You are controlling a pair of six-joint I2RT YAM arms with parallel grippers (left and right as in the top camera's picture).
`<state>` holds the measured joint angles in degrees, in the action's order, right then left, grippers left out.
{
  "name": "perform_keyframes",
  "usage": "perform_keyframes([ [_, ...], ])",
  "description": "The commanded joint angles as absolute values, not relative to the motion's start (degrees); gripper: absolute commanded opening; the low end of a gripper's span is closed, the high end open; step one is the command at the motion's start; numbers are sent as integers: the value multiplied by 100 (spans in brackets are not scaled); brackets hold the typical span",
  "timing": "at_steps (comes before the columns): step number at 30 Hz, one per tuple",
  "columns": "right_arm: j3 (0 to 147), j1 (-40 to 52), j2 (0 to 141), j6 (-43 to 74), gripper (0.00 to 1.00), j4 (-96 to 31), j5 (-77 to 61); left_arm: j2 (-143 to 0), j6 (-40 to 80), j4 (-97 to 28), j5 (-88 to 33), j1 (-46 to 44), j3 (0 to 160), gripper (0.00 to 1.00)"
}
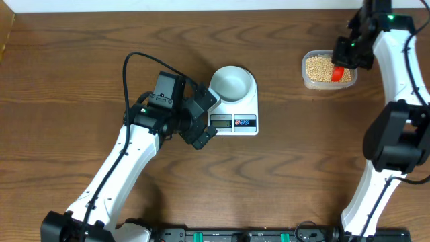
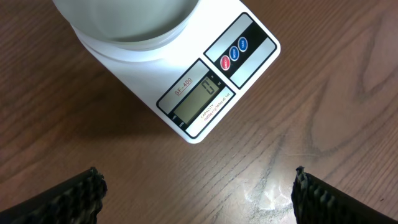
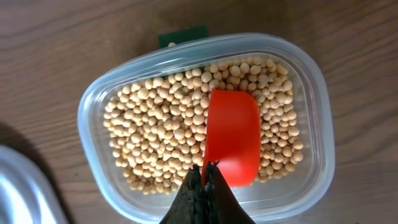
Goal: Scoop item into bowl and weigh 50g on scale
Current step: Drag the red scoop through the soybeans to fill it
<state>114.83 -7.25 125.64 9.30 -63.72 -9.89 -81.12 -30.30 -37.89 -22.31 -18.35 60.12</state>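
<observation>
The right gripper (image 3: 204, 182) is clenched on the thin handle of a red scoop (image 3: 233, 140), jaws pinched almost together. The scoop's cup lies among the beans (image 3: 155, 137) in a clear tub (image 3: 315, 146); no beans show on its red face, and I cannot tell whether it is dug in or only resting. The left gripper (image 2: 199, 199) is released, jaws spread wide and holding nothing, hanging over the table (image 2: 323, 118) just in front of the scale (image 2: 149, 71).

The beans all sit in the tub, none yet in the bowl (image 2: 130, 18), which stands on the scale. The display seems to read zero.

The beans look hard, round and light, likely to roll and bounce, so they are best taken by scoop, not by fingers. The scoop looks like stiff plastic; the handle is the place to hold it, with the cup kept level on the way over. The bowl looks light and may slide if knocked.

The table is smooth wood grain, so a spilled bean would probably run. The tub stands well apart from the bowl, on the right, with bare table between them.
</observation>
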Motion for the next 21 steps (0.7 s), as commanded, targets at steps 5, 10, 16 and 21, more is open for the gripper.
perform_keyframes([
  [5,11472,-1068,12645,480,1,-6429,-2322,-8036,-3129,-3806,-2220,-1841,6141,98],
  [10,11185,-1341,12645,242,1,-6370,-2926,-8036,-3129,-3806,-2220,-1841,6141,98],
  [16,10816,-1621,12645,75,1,-6230,-3459,-8036,-3129,-3806,-2220,-1841,6141,98],
  [21,10645,-1824,12645,-139,1,-6230,-3898,-8036,-3129,-3806,-2220,-1841,6141,98],
])
